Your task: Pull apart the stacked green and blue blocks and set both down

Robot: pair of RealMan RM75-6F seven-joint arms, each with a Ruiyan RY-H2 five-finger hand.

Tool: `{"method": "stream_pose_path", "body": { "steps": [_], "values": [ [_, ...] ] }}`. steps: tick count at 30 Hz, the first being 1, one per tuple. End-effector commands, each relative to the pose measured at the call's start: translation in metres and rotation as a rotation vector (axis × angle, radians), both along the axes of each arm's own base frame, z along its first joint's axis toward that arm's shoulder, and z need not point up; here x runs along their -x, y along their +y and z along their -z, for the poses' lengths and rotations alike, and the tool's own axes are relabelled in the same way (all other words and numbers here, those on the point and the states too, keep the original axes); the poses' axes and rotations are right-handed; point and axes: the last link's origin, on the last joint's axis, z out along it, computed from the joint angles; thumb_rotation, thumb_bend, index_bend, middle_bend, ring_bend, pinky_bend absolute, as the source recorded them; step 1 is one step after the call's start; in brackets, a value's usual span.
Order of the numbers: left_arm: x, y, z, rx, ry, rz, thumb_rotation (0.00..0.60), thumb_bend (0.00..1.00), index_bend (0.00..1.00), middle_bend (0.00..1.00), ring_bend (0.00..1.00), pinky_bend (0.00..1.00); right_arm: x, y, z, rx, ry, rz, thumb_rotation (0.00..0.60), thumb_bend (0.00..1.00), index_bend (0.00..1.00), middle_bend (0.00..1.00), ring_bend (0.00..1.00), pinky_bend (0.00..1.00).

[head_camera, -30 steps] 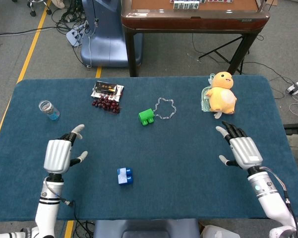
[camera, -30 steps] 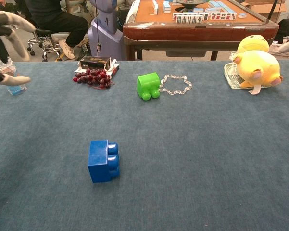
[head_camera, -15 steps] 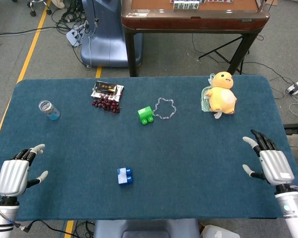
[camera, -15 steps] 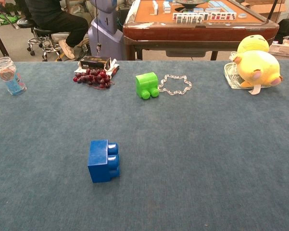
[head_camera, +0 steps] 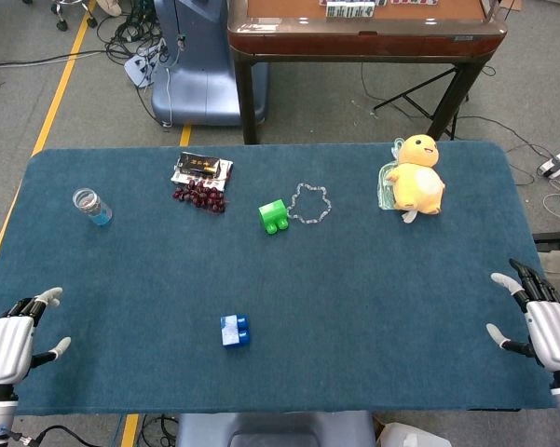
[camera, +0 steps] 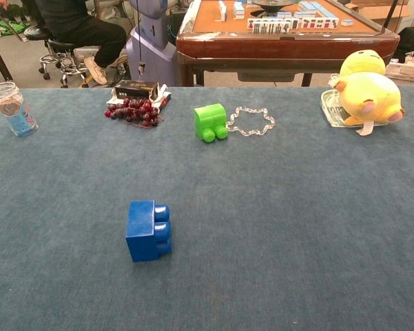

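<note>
The green block point(head_camera: 274, 216) point(camera: 211, 123) lies on its side near the middle back of the blue table, beside a clear bead ring. The blue block point(head_camera: 234, 331) point(camera: 149, 229) lies apart from it, nearer the front edge. They are well separated and nothing touches them. My left hand point(head_camera: 6, 343) hangs at the table's front left corner, fingers apart, holding nothing. My right hand point(head_camera: 543, 325) is at the front right edge, fingers apart and empty as well. The chest view shows neither hand.
A clear bead ring point(head_camera: 311, 203) lies right of the green block. Dark red beads and a black packet point(head_camera: 201, 182) sit at the back, a small jar point(head_camera: 91, 206) at the left, a yellow plush duck point(head_camera: 416, 175) at the back right. A brown table point(head_camera: 363, 28) stands behind.
Both hands have drawn back from the middle of the table outward to the front corners. The blue block has not moved; the green one has shifted and turned slightly.
</note>
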Motion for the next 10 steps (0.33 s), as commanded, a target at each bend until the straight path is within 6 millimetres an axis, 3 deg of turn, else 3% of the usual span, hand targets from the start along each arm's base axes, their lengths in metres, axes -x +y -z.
{"method": "stream_pose_path", "body": {
  "steps": [1, 10],
  "values": [
    [-0.0018, 0.001, -0.0008, -0.005, 0.027, 0.013, 0.6, 0.18, 0.28, 0.35, 0.3, 0.46, 0.0005, 0.0011, -0.0001, 0.004, -0.007, 0.0, 0.6, 0.22, 0.2, 0.04, 0.0, 0.11],
    [-0.0024, 0.0038, -0.007, -0.028, 0.027, 0.011, 0.6, 0.18, 0.28, 0.35, 0.3, 0.47, -0.0015, 0.0014, -0.0017, 0.002, -0.009, 0.01, 0.6, 0.22, 0.2, 0.04, 0.0, 0.11]
  ]
}}
